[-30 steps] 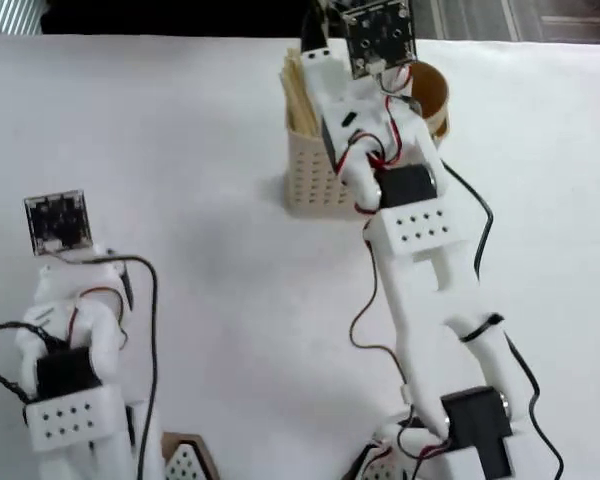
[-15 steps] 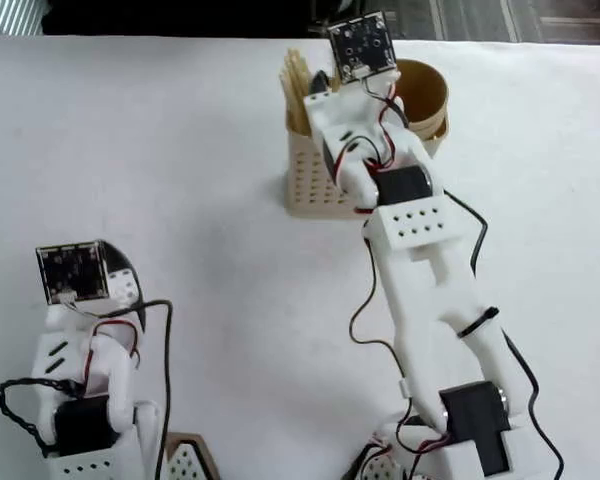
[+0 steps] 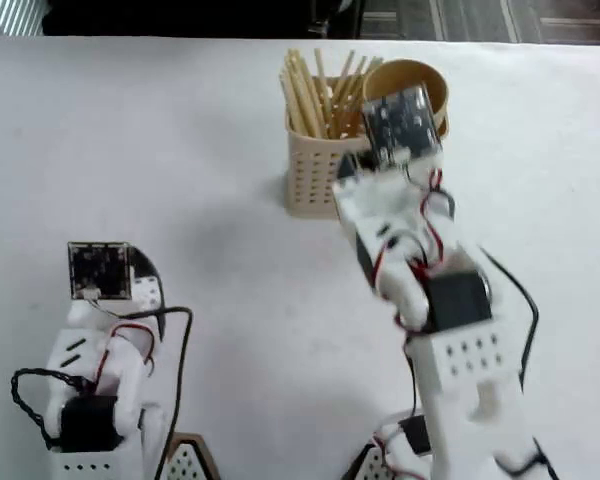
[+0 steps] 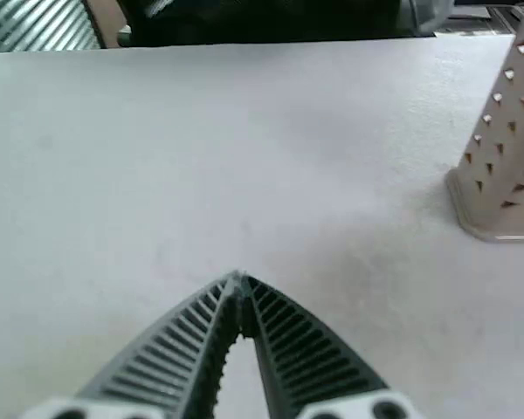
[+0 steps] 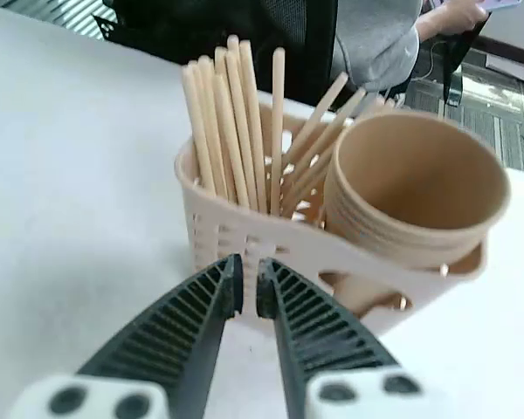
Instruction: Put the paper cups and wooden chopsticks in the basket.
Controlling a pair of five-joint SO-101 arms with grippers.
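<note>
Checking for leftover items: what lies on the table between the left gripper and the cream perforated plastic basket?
Nothing; the left wrist view shows bare white table from the shut left gripper to the cream perforated plastic basket.

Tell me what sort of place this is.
Probably an office or lab room used as a robot test bench: a white table holding a basket of chopsticks and paper cups, with window blinds and what looks like a dark office chair behind.
</note>
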